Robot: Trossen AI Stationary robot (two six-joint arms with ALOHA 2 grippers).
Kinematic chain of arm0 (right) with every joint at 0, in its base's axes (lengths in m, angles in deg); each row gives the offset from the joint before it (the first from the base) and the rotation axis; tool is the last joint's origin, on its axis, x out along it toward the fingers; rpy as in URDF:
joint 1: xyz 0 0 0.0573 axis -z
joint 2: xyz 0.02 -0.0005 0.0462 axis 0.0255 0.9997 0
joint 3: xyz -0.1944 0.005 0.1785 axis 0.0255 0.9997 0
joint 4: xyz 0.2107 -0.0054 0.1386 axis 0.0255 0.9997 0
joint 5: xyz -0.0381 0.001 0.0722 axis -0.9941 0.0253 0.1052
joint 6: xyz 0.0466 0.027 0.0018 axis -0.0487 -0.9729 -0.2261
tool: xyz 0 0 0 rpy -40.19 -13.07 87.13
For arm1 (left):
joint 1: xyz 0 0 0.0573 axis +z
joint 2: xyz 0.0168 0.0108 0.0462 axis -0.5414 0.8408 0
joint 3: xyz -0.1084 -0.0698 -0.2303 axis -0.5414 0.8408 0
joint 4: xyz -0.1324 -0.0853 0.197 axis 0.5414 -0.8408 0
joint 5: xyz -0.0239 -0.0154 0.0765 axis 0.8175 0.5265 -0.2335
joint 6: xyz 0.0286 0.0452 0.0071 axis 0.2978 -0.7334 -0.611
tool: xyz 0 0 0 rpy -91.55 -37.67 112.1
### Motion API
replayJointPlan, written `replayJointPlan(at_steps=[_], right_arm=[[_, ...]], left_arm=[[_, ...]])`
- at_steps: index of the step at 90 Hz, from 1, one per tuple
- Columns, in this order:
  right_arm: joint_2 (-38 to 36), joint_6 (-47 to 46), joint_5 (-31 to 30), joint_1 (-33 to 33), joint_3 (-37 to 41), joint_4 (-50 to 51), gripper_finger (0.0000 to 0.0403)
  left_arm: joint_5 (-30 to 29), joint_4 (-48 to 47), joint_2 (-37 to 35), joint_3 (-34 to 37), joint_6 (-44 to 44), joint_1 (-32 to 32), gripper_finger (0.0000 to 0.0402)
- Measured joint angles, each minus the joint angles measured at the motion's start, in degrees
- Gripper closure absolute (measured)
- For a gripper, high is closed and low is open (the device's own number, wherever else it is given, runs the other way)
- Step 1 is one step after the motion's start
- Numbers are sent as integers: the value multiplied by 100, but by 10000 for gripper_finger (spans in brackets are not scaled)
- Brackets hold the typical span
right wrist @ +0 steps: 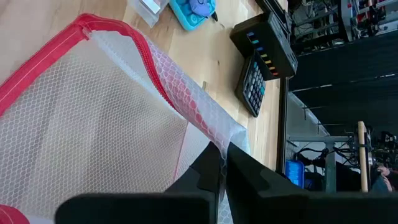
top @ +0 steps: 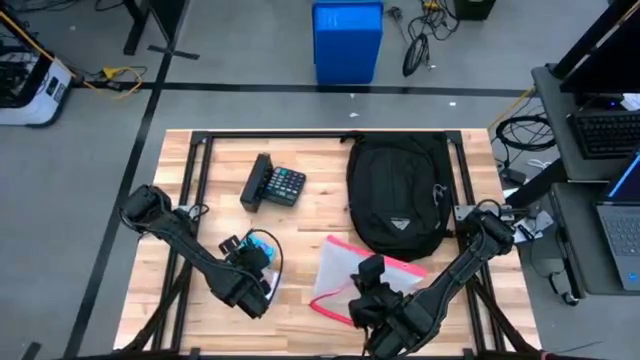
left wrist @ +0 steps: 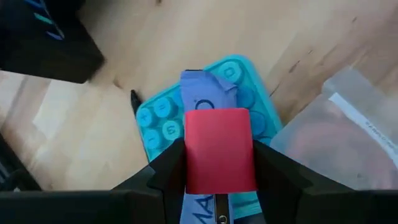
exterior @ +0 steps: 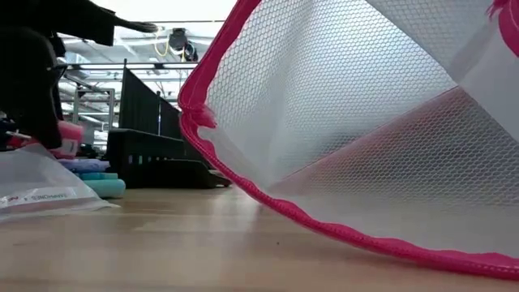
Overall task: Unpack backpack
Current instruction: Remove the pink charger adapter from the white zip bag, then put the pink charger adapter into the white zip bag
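The large black fabric backpack with a small white triangular logo patch (top: 397,195) lies flat on the wooden counter (top: 310,225), toward its far right part, and neither arm touches it. The right pincer (right wrist: 219,163) is clamped on an edge of a white mesh pouch with a pink zipper border (top: 345,275), which sits just in front of the backpack and is partly lifted. The left pincer (left wrist: 219,163) grips a small red rectangular card-like item (left wrist: 219,149) above a turquoise silicone tray with round bubbles (left wrist: 205,102), beside a clear plastic bag (left wrist: 339,140). A black calculator with coloured keys (top: 274,185) rests well apart, toward the far left. The step in hand looks like setting unpacked items out on the counter; next, each arm probably needs to lower and release its load, then turn to the backpack. Whether the backpack is zipped or holds anything more cannot be told. The purple item (left wrist: 202,90) under the red one is mostly covered, and the low view is largely filled by the mesh pouch.
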Motion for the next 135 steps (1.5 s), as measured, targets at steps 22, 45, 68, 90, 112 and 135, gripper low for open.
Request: replayJointPlan(at_steps=[22,45,68,90,112,135], right_arm=[[0,0,-2,2,0,-11,403],[0,2,-2,0,0,-24,403],[0,2,-4,30,0,-17,403],[0,-87,-14,151,0,-15,403],[0,-449,-39,305,0,49,403],[0,-778,-40,378,0,149,403]], left_arm=[[-22,-2,85,-2,-4,-21,209],[-20,-44,173,-2,-449,-6,204],[-288,-566,173,-252,-491,131,203],[-893,-1118,149,-857,-207,105,203],[-1144,113,144,-1220,-1105,-65,203],[-760,3250,144,-1029,-3254,-90,203]])
